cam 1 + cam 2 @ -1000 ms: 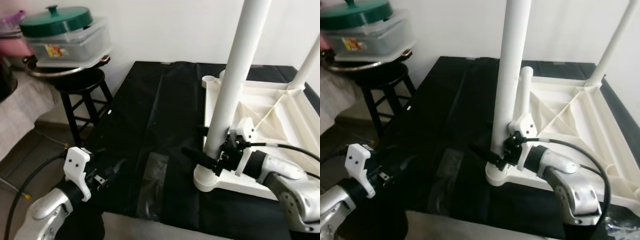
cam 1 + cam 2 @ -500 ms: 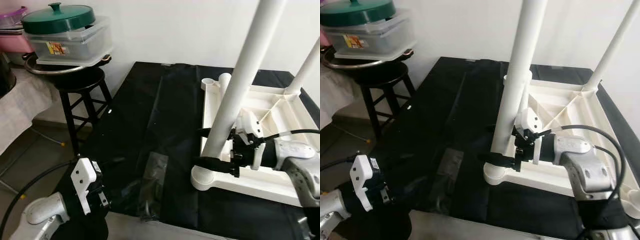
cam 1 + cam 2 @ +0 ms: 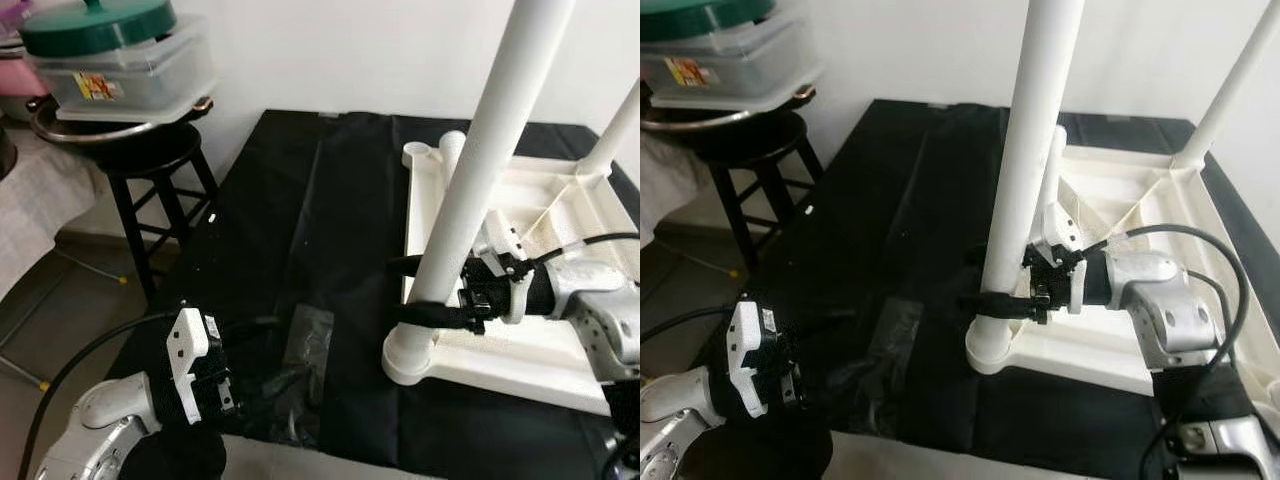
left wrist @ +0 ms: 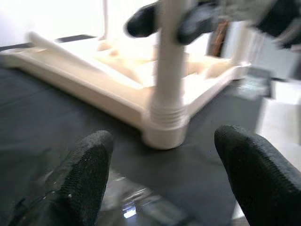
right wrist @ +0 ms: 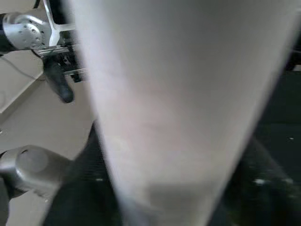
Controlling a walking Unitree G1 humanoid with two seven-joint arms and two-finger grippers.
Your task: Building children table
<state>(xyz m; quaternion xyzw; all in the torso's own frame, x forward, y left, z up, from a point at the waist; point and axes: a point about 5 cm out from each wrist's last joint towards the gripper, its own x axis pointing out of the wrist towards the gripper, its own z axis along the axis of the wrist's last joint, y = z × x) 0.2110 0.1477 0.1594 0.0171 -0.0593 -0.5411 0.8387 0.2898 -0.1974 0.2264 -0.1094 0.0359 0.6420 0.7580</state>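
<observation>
The white children's table (image 3: 560, 200) lies upside down on a black sheet. A white leg (image 3: 490, 150) stands in its near left corner socket (image 3: 408, 352), leaning to the right. My right gripper (image 3: 425, 290) is shut on this leg just above the socket, one black finger on each side; in the right wrist view the leg (image 5: 178, 94) is pressed up close. A second leg (image 3: 620, 120) stands at the far right corner. A loose leg (image 3: 452, 150) lies inside the frame. My left gripper (image 4: 164, 179) hovers open low at the front left, facing the socket (image 4: 167, 127).
A clear plastic bag (image 3: 305, 340) lies on the sheet between my left gripper and the table. A black stool (image 3: 150, 160) at the left carries a tray and a plastic box with a green lid (image 3: 120, 60). A white wall runs behind.
My left gripper has come in to the right, beside the plastic bag. My right wrist has swung to the right while staying on the leg, which leans more to the right.
</observation>
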